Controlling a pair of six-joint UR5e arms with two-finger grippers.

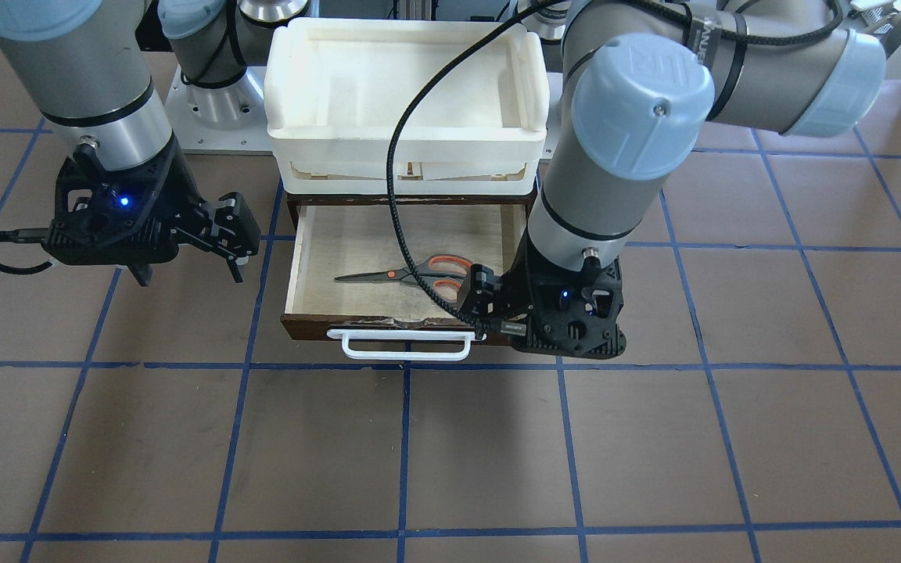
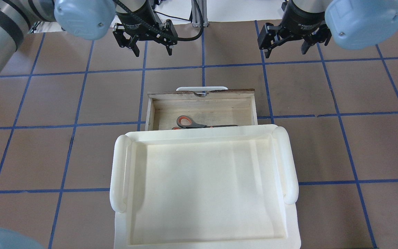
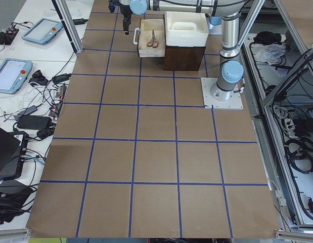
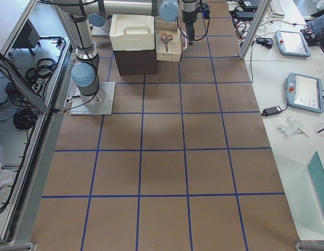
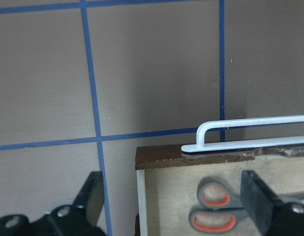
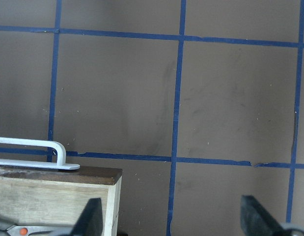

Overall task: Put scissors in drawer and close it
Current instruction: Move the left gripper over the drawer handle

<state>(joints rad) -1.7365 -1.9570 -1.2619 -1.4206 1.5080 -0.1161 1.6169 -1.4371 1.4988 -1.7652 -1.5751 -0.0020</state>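
Note:
The scissors (image 1: pixel 419 275), with grey handles lined orange-red, lie flat in the open drawer (image 1: pixel 388 324). Their blades point to the robot's right. They also show in the overhead view (image 2: pixel 189 122) and the left wrist view (image 5: pixel 215 209). The drawer has a dark brown front and a white bar handle (image 1: pixel 403 344) and is pulled out from under the white tray. My left gripper (image 2: pixel 151 52) is open and empty. It hovers over the drawer's front corner (image 5: pixel 142 157) on the robot's left side. My right gripper (image 2: pixel 285 52) is open and empty above bare table to the right of the drawer (image 6: pixel 58 174).
A large white plastic tray (image 2: pixel 119 173) sits on the dark cabinet above the drawer and hides the drawer's back part from overhead. The brown table has a grid of blue tape lines (image 1: pixel 403 438). The left arm's black cable (image 1: pixel 392 172) hangs over the drawer.

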